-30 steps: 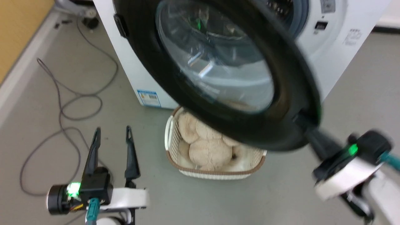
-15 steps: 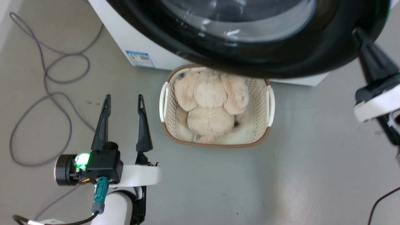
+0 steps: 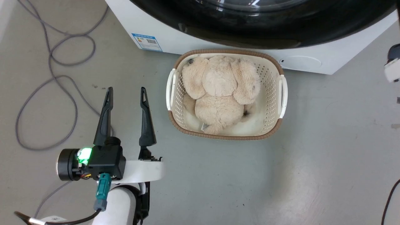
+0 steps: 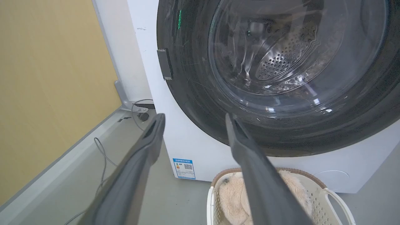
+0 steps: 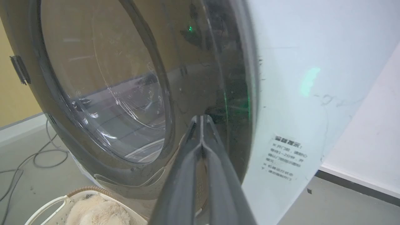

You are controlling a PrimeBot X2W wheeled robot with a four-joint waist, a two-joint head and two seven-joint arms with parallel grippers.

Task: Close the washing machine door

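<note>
Head view, lower left: the left pincer (image 3: pixel 126 90) hung over the grey floor (image 3: pixel 297 175) with its two dark fingers well apart and nothing between them, tips pointing toward the top of the frame. Right of it, near but apart, a white basket (image 3: pixel 282 93) with a brown rim stood on the floor, holding a beige plush toy (image 3: pixel 218 93).

Along the top of the frame ran the white washing machine (image 3: pixel 175 37), its blue sticker (image 3: pixel 147 41) at the lower corner. The basket sat just in front of it. A grey cable (image 3: pixel 47 78) looped across the floor at the left.

Right wrist view, lower centre: the right pincer (image 5: pixel 201 118) had its fingers pressed together, holding nothing. Its tips were at the black rim of the washing machine door (image 5: pixel 231 93), near that rim's right edge. Contact could not be confirmed.

Left wrist view, upper right: the door lay close against the machine's white front, its black rim spanning nearly the machine's width. Whether it was latched could not be told. The perforated steel drum (image 4: pixel 281 59) showed through the bulging clear window. A yellow wall (image 4: pixel 47 78) occupied the left of that frame.
</note>
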